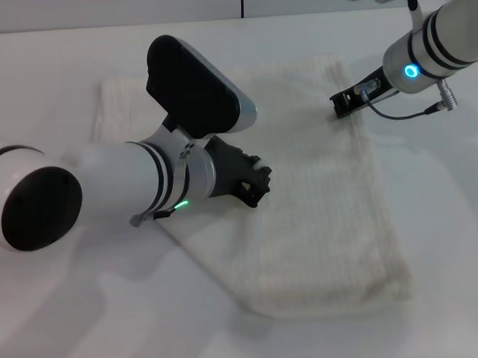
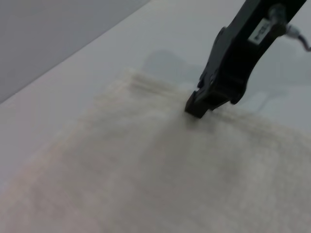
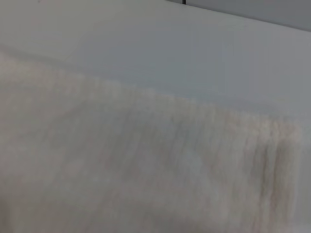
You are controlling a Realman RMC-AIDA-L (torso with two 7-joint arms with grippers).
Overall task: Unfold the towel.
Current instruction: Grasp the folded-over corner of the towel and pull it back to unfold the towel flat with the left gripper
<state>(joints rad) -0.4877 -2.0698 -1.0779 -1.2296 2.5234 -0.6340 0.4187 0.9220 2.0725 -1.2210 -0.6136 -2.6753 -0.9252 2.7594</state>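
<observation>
The cream-white towel [image 1: 321, 215] lies folded on the white table, a long ribbed band running from the far middle to the near right. My right gripper [image 1: 341, 105] is down at the towel's far right edge. In the left wrist view its black fingers [image 2: 197, 108] are closed together, with their tips pressed into the towel [image 2: 146, 174] at its hemmed edge. My left gripper [image 1: 257, 184] hovers just over the towel's left side, near its middle. The right wrist view shows the towel [image 3: 121, 165] seen close up. No red tag shows.
The white table [image 1: 449, 216] surrounds the towel. The towel spreads to the far left behind my left arm [image 1: 103, 186]. The right arm's cable [image 1: 412, 114] hangs beside the towel's far right corner.
</observation>
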